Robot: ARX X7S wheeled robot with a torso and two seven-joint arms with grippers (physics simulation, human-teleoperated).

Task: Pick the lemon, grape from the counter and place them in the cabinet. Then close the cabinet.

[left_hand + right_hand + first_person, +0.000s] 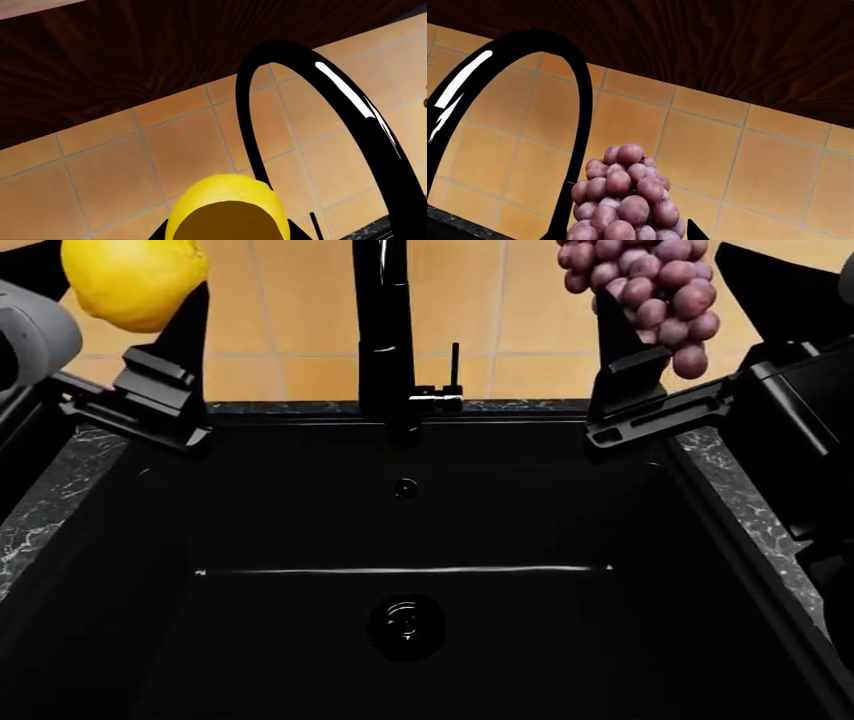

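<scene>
The yellow lemon (131, 280) is held up at the head view's top left, and my left gripper (118, 288) is shut on it. The left wrist view shows the lemon (227, 200) filling the space between the black fingers (157, 233). The purple-pink grape (647, 290) bunch hangs at the top right with my right gripper (687, 310) shut on it. In the right wrist view the grape (624, 205) sits between the jaws. Both fruits are above the back corners of the sink, off the marble counter (40, 510). The cabinet's dark wood underside (133, 60) shows above the tiles; its door is out of view.
A glossy black sink basin (400, 540) lies directly below and between the arms. A tall arched black faucet (380, 330) rises at the sink's back middle, close to both grippers. An orange tiled wall (534, 310) stands behind it. Counter strips (754, 510) flank the sink.
</scene>
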